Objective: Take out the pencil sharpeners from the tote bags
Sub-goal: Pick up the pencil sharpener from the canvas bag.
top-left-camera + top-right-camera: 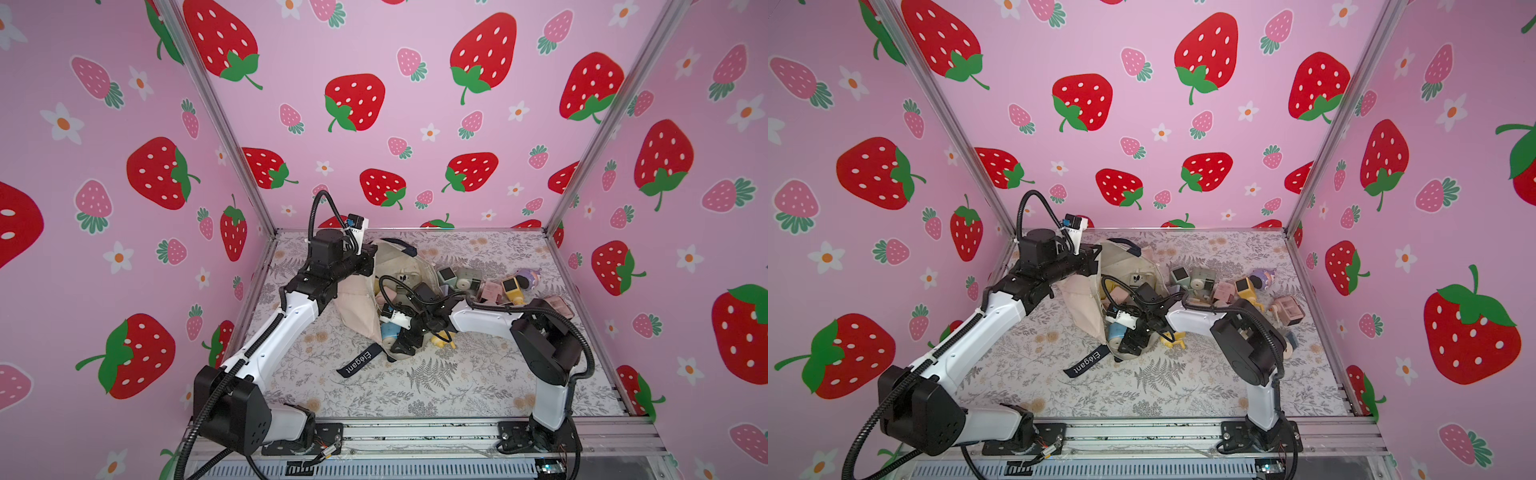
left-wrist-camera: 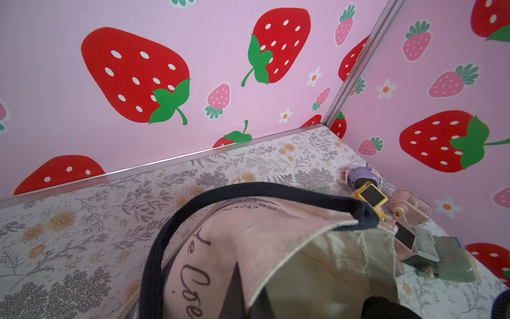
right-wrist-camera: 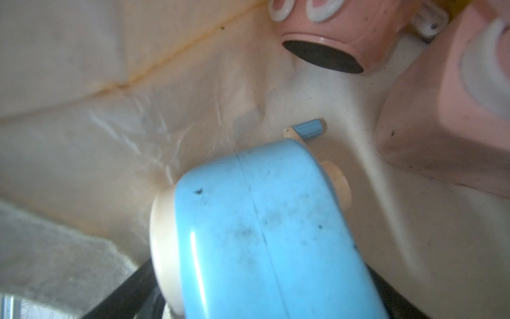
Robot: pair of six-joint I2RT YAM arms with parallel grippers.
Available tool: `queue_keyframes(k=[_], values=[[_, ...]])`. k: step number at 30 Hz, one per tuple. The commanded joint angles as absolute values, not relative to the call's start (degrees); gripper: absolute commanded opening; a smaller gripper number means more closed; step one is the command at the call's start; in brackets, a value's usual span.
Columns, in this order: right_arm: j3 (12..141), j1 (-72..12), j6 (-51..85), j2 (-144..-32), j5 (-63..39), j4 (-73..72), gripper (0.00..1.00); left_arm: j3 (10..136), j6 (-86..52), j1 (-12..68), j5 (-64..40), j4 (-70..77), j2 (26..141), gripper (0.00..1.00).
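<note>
Closest to us, a blue sharpener [image 3: 270,234] sits between the wide jaws of the right pincer [image 1: 399,343]; gripped or not, we cannot tell. Both are inside the tote [image 1: 357,303], whose rim the left pincer [image 1: 371,259] pinches. Just beside the right pincer a strap [image 1: 359,360] reads "Elegant"; the tote's cursive print is cut off. Other sharpeners [image 1: 468,278] lie behind that pincer.

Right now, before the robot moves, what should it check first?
1. Cream canvas tote bag held up by the left gripper: ok.
2. Blue plastic pencil sharpener right at the right gripper: ok.
3. Right gripper closed firmly on it: cannot tell.
4. Bag emptied: not ok, pink plastic sharpeners lie inside.
5. Bare floral tabletop to set it down: ok.
</note>
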State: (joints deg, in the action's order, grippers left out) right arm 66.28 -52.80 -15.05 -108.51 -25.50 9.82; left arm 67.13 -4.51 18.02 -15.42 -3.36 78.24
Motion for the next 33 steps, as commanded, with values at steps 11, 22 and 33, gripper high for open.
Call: queue_keyframes(k=[11,22,33], values=[[57.77,-53.55,-12.28,-97.90,-23.10,0.47,0.72,69.77,-3.59,18.03,-14.94,-1.59,77.50,0.00],[59.97,-53.62,-11.60,-103.28,-23.94,2.82,0.71,69.78,-3.69,18.10,-15.03,-1.56,77.52,0.00],[59.88,-53.90,-12.03,-103.97,-22.60,1.85,0.61,69.90,-3.59,18.03,-14.94,-1.59,77.77,0.00]])
